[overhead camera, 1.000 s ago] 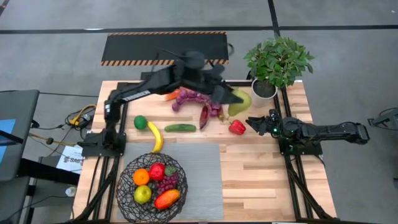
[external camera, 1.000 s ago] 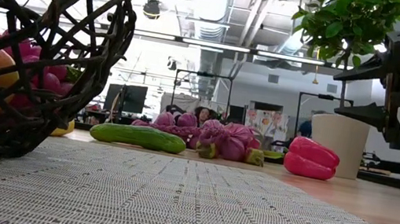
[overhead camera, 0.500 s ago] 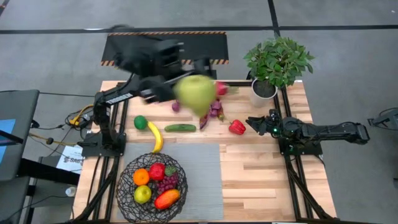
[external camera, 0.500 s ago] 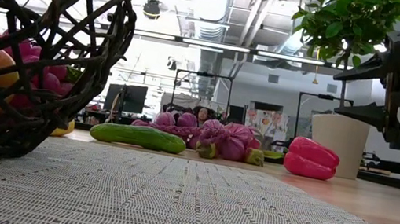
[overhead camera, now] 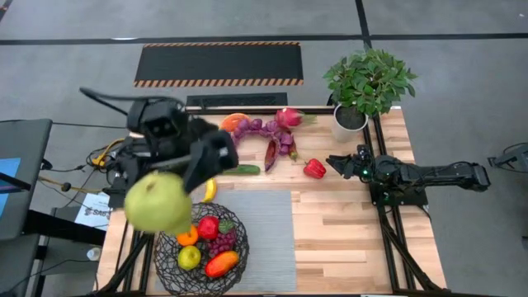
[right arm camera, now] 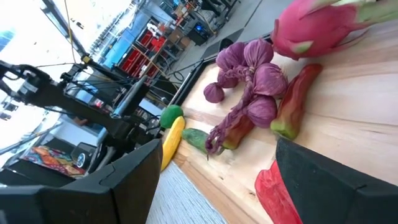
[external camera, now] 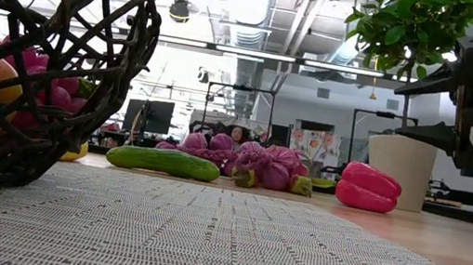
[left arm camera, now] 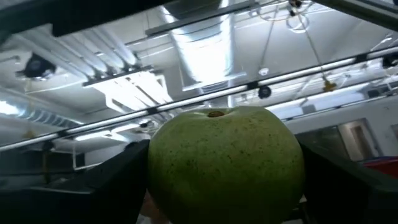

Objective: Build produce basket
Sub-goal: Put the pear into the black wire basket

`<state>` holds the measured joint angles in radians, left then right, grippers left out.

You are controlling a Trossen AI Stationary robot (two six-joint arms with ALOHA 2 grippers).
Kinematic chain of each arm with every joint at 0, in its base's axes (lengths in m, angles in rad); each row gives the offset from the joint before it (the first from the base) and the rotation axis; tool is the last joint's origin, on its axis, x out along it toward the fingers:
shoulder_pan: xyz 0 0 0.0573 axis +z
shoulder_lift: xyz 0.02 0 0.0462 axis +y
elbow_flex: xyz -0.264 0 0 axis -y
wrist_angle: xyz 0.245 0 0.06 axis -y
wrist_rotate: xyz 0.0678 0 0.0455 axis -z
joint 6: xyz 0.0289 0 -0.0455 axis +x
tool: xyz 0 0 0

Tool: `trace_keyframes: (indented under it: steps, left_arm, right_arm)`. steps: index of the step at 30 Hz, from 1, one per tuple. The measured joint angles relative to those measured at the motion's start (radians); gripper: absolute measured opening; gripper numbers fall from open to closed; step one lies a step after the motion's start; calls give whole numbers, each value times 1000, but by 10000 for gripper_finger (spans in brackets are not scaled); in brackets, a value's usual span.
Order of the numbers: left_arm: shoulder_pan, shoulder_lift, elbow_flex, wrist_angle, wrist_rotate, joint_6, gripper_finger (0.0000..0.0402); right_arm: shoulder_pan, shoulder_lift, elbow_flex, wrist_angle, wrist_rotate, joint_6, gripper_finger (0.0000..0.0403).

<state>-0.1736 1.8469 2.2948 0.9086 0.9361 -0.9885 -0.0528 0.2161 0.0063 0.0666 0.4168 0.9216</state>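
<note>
I've got the left gripper (left arm camera: 225, 186) clamped on the green apple (overhead camera: 158, 202), up high just beside the basket (overhead camera: 169, 256).

We see the left gripper (overhead camera: 169, 194) only as a blur in the high view, its fingers on either side of the green apple (overhead camera: 158, 203) it holds. The apple covers the basket's (overhead camera: 239, 235) far-left rim. In the low view the basket (external camera: 84, 82) is cut off at the left edge. The red pepper (right arm camera: 280, 196) is half hidden behind the right gripper's finger (right arm camera: 336, 186).
</note>
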Motion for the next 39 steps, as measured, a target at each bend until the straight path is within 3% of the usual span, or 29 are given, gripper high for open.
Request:
trace_keyframes:
  steps: [3,7,12,17,21,30,36,39]
  left_arm:
    - [-44,-3,0,-115,18,18,332]
    - [-75,-10,0,-460,42,6,332]
    - [-153,-6,-1,-962,-150,-91,332]
    - [-160,-21,-1,-1018,-207,-323,332]
    - [-168,-25,2,-1057,-306,-392,332]
    - [-161,-13,0,-1207,-212,-534,332]
    - [-206,-15,0,-1498,-137,-584,332]
    - [-249,-15,0,-1730,-130,-515,332]
  right_arm:
    - [0,0,0,0,0,3,333]
    - [0,0,0,0,0,6,333]
    - [0,0,0,0,0,32,333]
    - [0,0,0,0,-3,62,333]
    - [0,0,0,-2,-38,68,333]
    - [0,0,0,-2,-52,96,333]
    - [0,0,0,-2,-81,125,333]
    - [0,0,0,-2,-104,126,333]
